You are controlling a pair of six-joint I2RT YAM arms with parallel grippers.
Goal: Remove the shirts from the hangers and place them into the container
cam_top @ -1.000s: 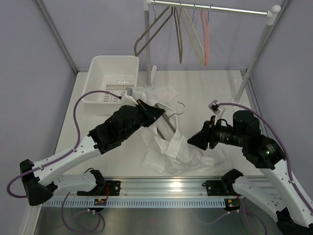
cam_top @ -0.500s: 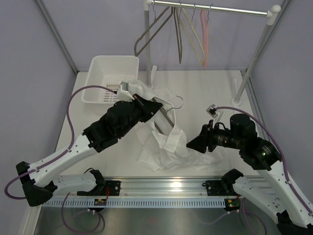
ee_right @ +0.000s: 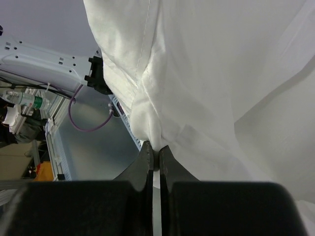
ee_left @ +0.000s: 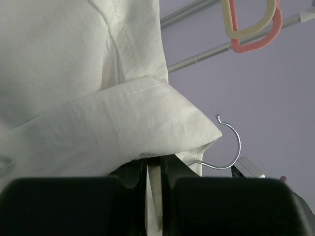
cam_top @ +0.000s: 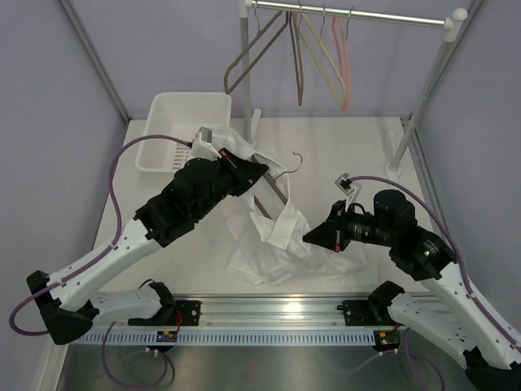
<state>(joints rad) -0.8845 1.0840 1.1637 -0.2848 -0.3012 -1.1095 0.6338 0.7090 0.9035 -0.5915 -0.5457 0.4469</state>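
Shirt [cam_top: 273, 236] of plain white, thin, soft fabric is pinched at two places: the left gripper [ee_left: 155, 169] is closed on a folded, stitched edge beside the metal hook [ee_left: 239, 145], and the right gripper [ee_right: 153, 153] is closed on a bunched fold lower down. Whether the dark grey slim hanger [cam_top: 277, 189] is also caught in the left jaws cannot be told. The garment is held partly raised at mid-table, its lower part crumpled on the surface just right of the white rectangular plastic tub [cam_top: 163, 122] and outside it. The hanger appears not yet freed, so the step is best done by drawing the two grips apart slowly, the cloth being kept taut enough to slide off the hanger's arms without snagging the hook. The left arm is stretched forward and rightward with its wrist lifted near the tub; the right arm is folded, its forearm pointed leftward and low. Grey-brown, cream and pink spare hangers [cam_top: 326, 57] hang on the metal rail [cam_top: 358, 14] behind.
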